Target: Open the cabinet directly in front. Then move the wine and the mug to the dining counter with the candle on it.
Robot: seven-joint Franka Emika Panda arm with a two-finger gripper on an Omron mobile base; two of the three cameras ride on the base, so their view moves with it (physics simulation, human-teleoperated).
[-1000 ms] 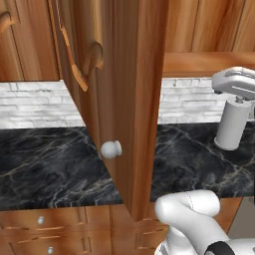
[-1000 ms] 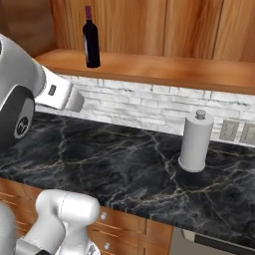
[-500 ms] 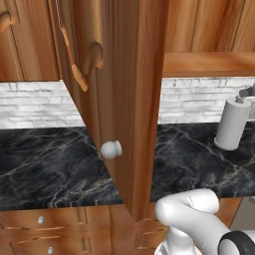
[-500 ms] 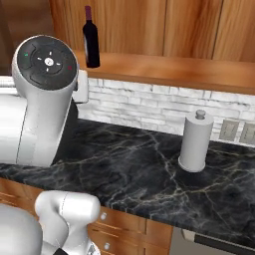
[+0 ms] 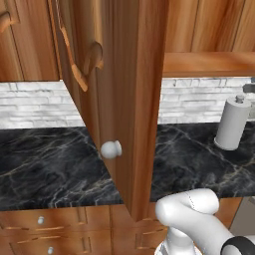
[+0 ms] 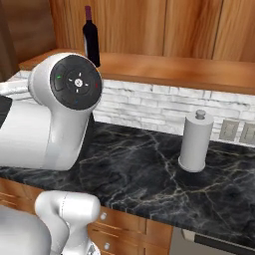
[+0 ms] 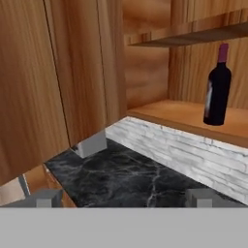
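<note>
Starting on the left of your left base view, the cabinet (image 5: 124, 99) door is swung wide open and hangs edge-on toward you, its small round silver knob (image 5: 110, 149) sitting out over the black marble tabletop (image 5: 45, 169). Behind that there's a white brick backsplash (image 5: 35, 104), and low drawer units (image 5: 55, 224) with little knobs run under the tabletop edge. Further right, a grey paper towel roll (image 5: 233, 123) stands upright on the tabletop near the wall.

In the right base view the arm's big white joint takes up the left side. Just above and behind it you've got the wine (image 6: 90, 36) standing upright on the cabinet's bottom shelf (image 6: 164, 69), toward its left end. To the right of that the shelf is bare wood, and the paper towel roll sits below it on the tabletop, with two wall outlets (image 6: 238, 132) just beside it.

From the hand view, the open door fills the left, and the wine stands upright on the shelf at the right. Your tool (image 7: 123, 197) has its two fingertips (image 7: 44, 197) spread fully wide with nothing between them, well short of the bottle.
</note>
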